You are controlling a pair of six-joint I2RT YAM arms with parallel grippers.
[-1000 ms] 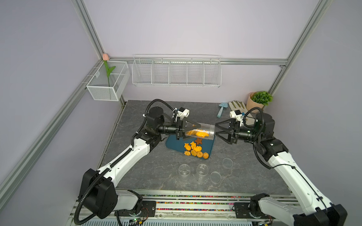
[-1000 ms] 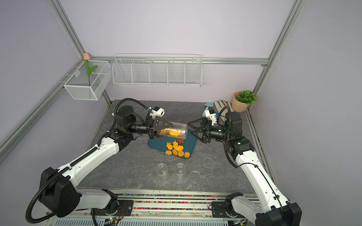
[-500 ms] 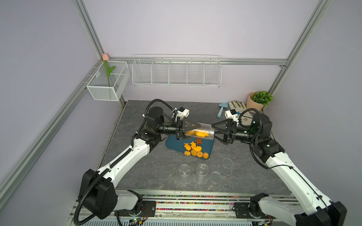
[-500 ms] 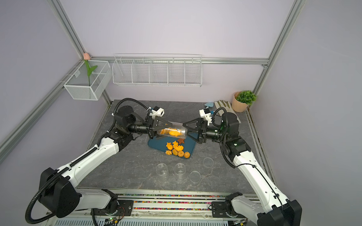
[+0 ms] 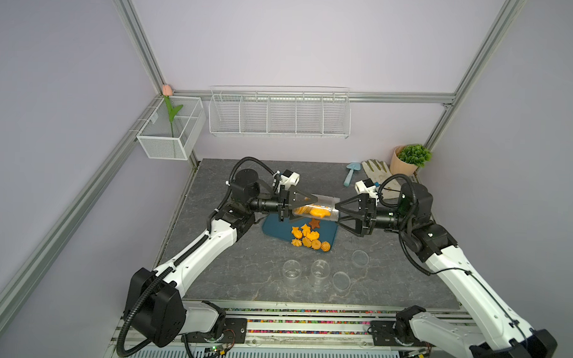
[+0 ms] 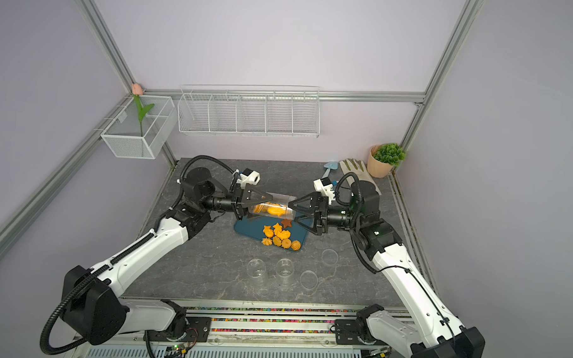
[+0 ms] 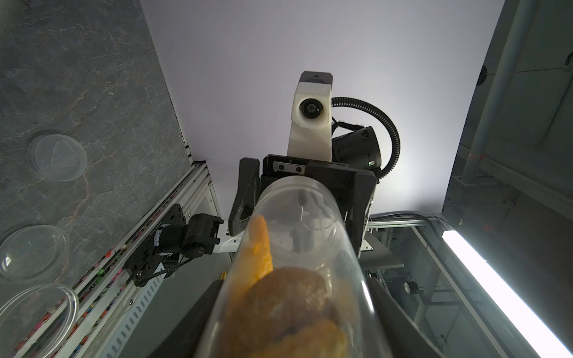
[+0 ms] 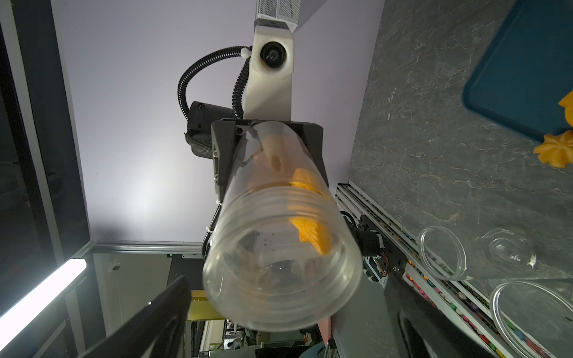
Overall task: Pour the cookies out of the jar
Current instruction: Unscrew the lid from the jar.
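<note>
- The left gripper [image 5: 305, 209], at the centre of both top views, is clamped on the base end of a clear plastic jar [image 5: 326, 208], holding it on its side above a dark blue tray [image 5: 275, 230].
- The right gripper [image 5: 337, 213] has its jaws spread wide on either side of the jar's threaded mouth and grips nothing.
- Cookies [image 5: 309, 238]: a pile lies on the tray just below centre, and several lie inside the jar.

Lilac walls [image 5: 300, 39], aluminium frame posts [image 5: 137, 37], white wire rack [image 5: 279, 115] on back wall, grey stone-look tabletop [image 5: 242, 266], strip light [image 7: 496, 288] outside.
</note>
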